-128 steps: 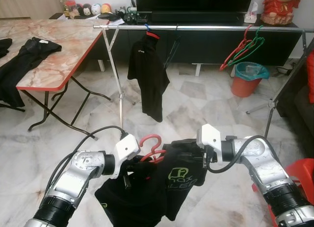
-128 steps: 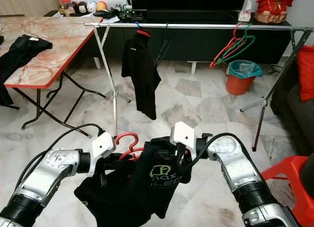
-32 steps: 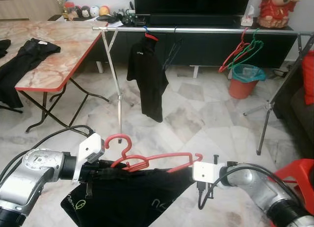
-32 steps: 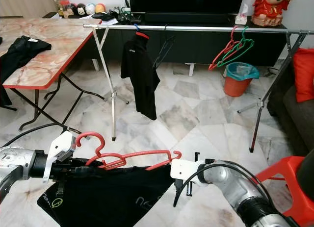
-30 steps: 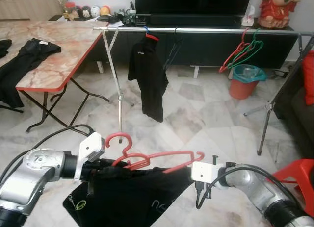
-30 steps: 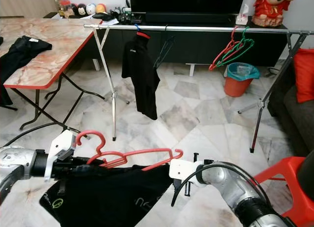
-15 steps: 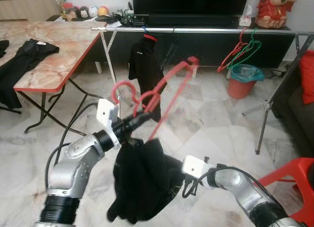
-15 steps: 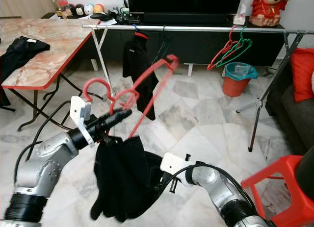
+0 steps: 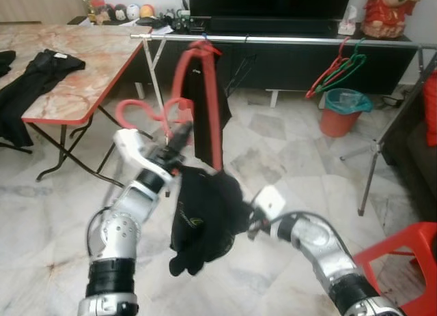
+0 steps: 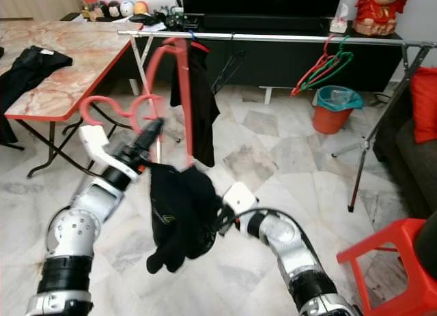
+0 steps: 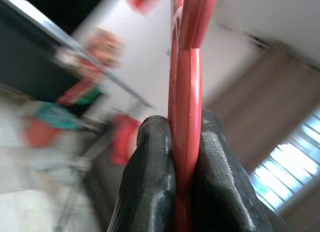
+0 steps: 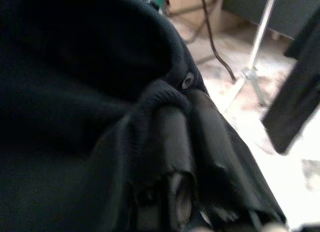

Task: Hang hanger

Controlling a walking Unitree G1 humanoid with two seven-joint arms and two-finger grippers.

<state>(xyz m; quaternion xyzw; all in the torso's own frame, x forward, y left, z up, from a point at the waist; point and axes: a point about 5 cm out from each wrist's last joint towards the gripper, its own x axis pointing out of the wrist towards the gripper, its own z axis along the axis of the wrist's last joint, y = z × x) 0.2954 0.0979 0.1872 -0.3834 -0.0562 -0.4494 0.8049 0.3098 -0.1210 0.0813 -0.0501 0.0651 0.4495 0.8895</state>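
With the left gripper pinching the red hanger mid-frame and the right gripper clamped in the black shirt, lift the hook squarely over the rail.

left gripper raised, right gripper low

The floor is pale veined marble tile, glossy under even daylight; at 10 o'clock a folding table with a pink marble top and red edge carries dark clothing; at 12 o'clock a black TV cabinet runs along the wall, small figurines at its left end; at 2 o'clock an orange bin with teal liner; a red plastic chair at 4 o'clock.
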